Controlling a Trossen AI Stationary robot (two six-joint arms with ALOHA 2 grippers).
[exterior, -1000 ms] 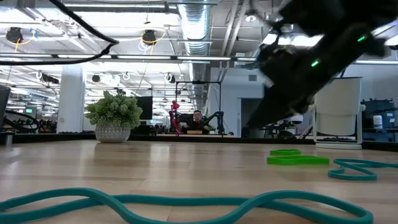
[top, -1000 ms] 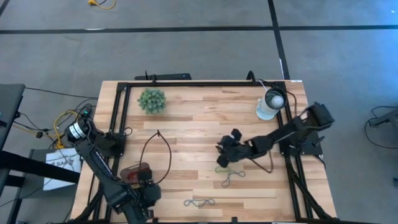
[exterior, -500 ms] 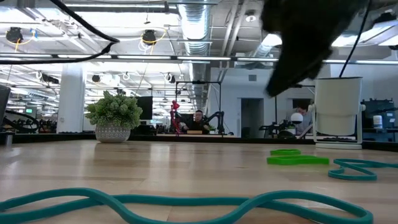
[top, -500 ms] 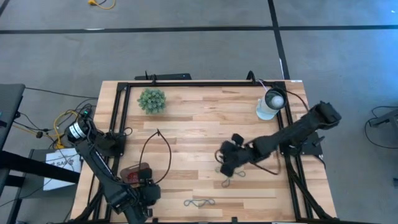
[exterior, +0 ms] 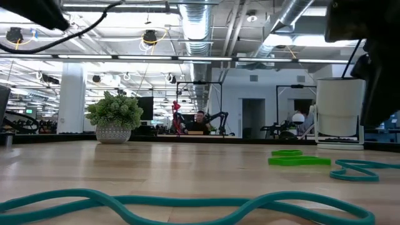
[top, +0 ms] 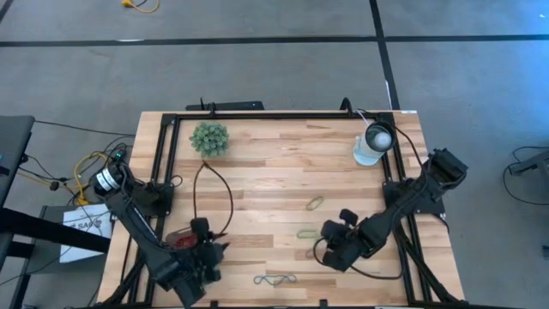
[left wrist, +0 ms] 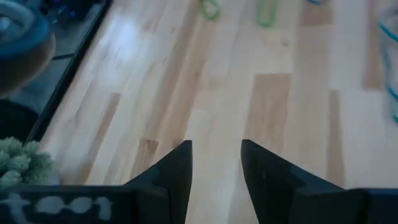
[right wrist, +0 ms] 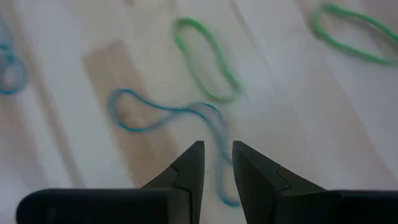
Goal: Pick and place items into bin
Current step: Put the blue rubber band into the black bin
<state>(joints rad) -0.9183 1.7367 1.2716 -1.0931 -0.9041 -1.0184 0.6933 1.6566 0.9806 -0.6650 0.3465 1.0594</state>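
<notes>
High view: the right end effector [top: 330,254] hovers over the tabletop [top: 274,163], a blue loop [top: 314,251] at its 8 o'clock and a green loop [top: 306,233] at its 11. The left end effector [top: 206,257] hovers beside the red object.

Right wrist view: fingers [right wrist: 190,167] slightly apart, empty, the blue loop [right wrist: 168,116] just beyond them.

Left wrist view: fingers [left wrist: 176,169] apart, empty.

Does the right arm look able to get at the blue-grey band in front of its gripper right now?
Probably yes: the right gripper points at the blue-grey band with fingers slightly apart, and only bare table lies between them.
</notes>
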